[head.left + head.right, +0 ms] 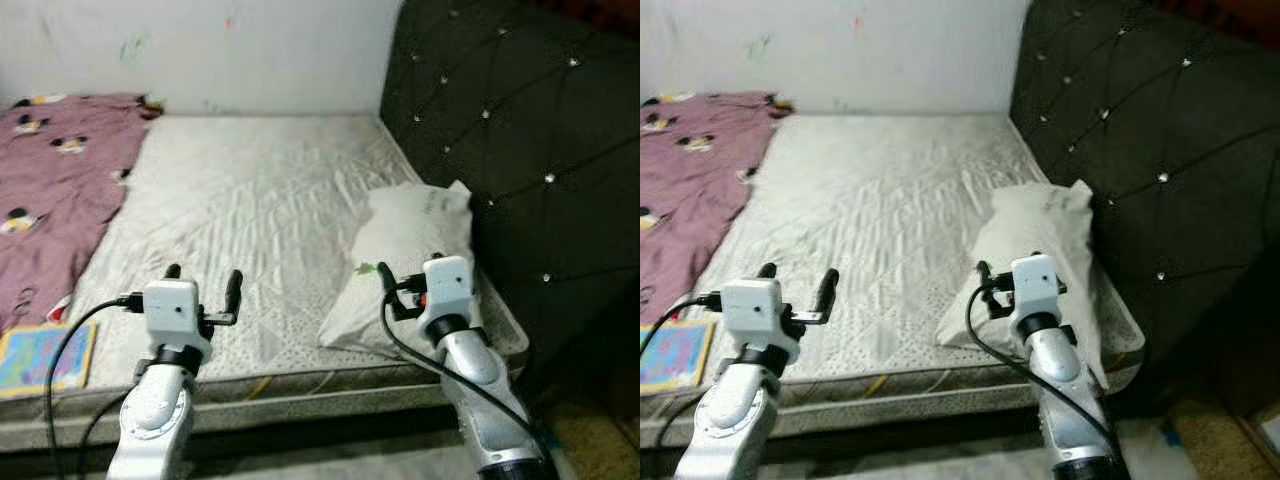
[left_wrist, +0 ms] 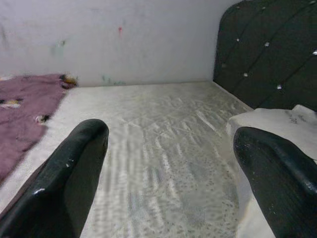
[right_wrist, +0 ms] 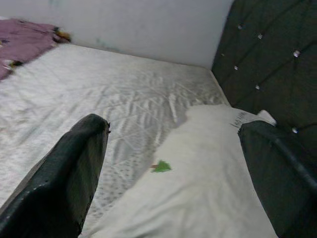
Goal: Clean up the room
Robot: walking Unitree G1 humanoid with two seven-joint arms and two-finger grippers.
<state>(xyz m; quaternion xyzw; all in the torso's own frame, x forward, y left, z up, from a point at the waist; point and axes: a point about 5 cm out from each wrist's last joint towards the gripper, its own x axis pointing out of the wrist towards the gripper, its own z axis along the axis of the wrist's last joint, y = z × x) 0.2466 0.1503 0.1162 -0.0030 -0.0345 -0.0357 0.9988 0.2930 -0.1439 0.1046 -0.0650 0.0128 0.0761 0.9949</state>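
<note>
A white pillow [image 1: 415, 235] lies on the right side of the bare white mattress [image 1: 250, 180], against the dark headboard. It carries a small green mark [image 3: 160, 166]. My right gripper [image 1: 410, 272] hovers open well above the pillow's near end, one finger on each side of it in the right wrist view. Over the mattress's front edge, left of the pillow, my left gripper [image 1: 204, 278] is open and holds nothing. A purple patterned blanket [image 1: 55, 190] is spread over the left of the bed.
A dark tufted headboard [image 1: 520, 130] walls off the right side, and a white wall [image 1: 220, 50] runs behind the bed. A colourful flat book [image 1: 45, 355] lies at the front left corner. The mattress's front edge [image 1: 300, 385] is close below my arms.
</note>
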